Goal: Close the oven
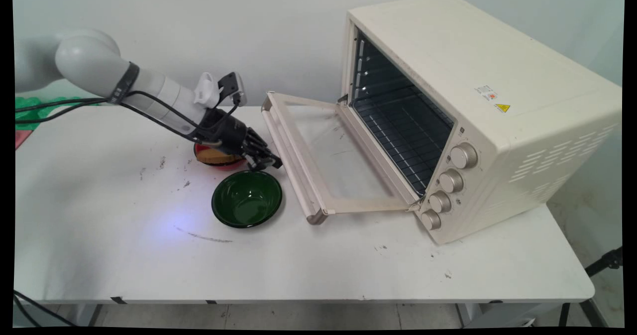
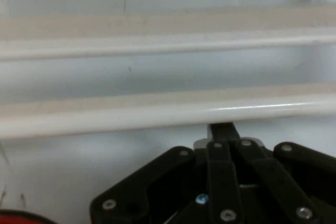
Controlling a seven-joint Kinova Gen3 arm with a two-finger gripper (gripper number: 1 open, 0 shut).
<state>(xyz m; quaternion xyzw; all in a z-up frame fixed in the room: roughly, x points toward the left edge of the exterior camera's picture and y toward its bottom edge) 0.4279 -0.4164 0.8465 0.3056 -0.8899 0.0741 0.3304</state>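
From my station I see the black two-finger gripper [image 1: 271, 163] low over the white surface [image 1: 298, 265], reaching to the right toward the cream-coloured metal toaster oven [image 1: 497, 101]. The oven's glass-paned door [image 1: 338, 166] is open but tilted partly up, and the dark wire rack [image 1: 403, 141] inside looks bare as far as I can see into it.

The fingers [image 2: 223, 128] are drawn together with nothing between them. In the hand view their tips sit right at the pale bar handle [image 2: 157, 111] along the door's outer edge. I cannot tell whether they touch it or stop just short.

Just beside the gripper, on its near side, stands a dark green glazed bowl [image 1: 247, 198], which appears to hold nothing. Behind the wrist, partly hidden by it, is a shallow red dish [image 1: 219, 160] with a brownish piece of food [image 1: 211, 157] on it. I cannot make out what the food is.

So the door is open, the oven holds nothing I can see, and both dishes sit on the surface outside it, near the door's handle [image 1: 293, 170].
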